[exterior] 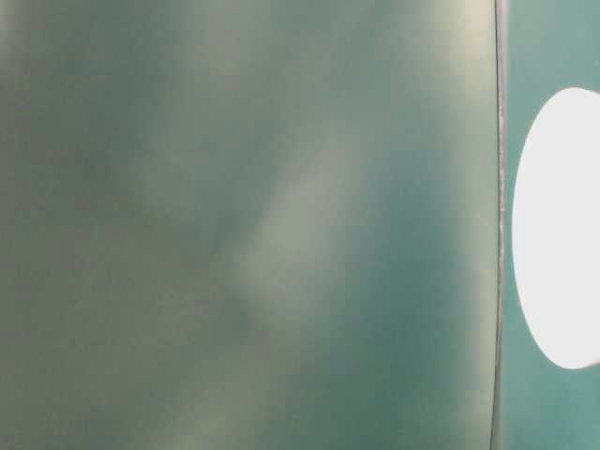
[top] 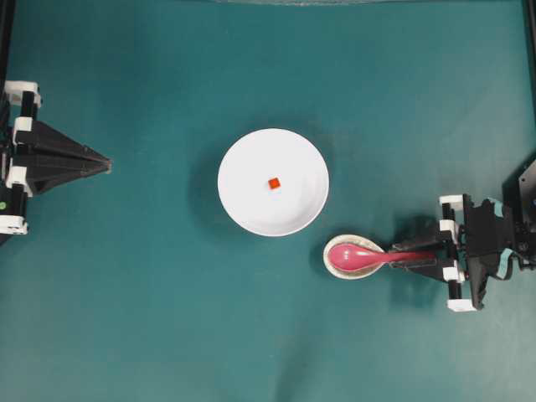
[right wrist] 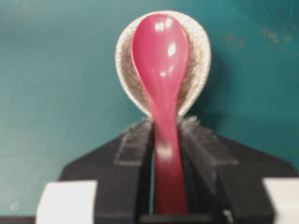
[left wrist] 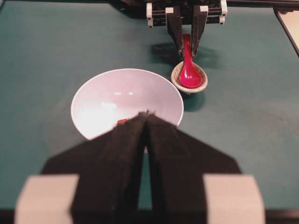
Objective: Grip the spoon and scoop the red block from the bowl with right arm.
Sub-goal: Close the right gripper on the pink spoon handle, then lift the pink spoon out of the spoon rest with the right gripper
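Note:
The pink-red spoon [top: 356, 256] lies with its scoop in a small speckled rest, handle pointing right. My right gripper [top: 400, 255] straddles that handle, and in the right wrist view the fingers [right wrist: 135, 140] stand close on either side of the spoon [right wrist: 161, 70]. The jaws are narrowly open, with a thin sliver of mat showing along one side of the handle. The white bowl [top: 251, 201] sits mid-table with the tiny red block [top: 274, 183] at its centre. My left gripper [top: 107, 166] rests shut and empty at the far left, well away from the bowl [left wrist: 103, 107].
The speckled egg-shaped rest [top: 352, 274] sits just right of and below the bowl, with a clear gap from its rim. Teal mat covers the whole table. The table-level view is mostly a blurred teal surface with the bowl [exterior: 558, 225] at its right edge.

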Controlling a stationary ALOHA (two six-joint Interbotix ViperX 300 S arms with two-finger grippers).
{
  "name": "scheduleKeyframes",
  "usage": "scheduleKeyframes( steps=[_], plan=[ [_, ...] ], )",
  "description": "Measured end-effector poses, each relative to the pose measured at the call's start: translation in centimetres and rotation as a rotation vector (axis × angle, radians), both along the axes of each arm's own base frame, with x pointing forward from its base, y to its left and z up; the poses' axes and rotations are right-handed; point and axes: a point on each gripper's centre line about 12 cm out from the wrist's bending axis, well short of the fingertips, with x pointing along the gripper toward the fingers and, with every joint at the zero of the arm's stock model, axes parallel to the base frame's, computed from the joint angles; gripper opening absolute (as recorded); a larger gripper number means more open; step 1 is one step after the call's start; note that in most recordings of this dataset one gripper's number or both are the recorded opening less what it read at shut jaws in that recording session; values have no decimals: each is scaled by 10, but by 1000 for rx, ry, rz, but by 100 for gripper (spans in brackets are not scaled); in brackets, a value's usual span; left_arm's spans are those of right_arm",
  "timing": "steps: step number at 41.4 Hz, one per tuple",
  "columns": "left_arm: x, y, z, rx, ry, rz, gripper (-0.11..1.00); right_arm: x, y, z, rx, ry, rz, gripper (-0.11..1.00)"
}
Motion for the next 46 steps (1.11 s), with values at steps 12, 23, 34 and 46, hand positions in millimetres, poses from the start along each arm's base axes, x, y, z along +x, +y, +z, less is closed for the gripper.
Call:
scheduleKeyframes(
  steps=[12,23,34,46],
  plan=[
    [0,0,-1,0,5,0,0,0,0,0,0,2,-1,25],
    [0,0,-2,0,14,0,0,0,1,19,12,-57,17,25],
    [0,0,-2,-1,15,0,0,1,-3,48,22,-69,38,25],
    [0,0,-2,0,15,0,0,8,-15,87,9,-40,72,25]
  ],
)
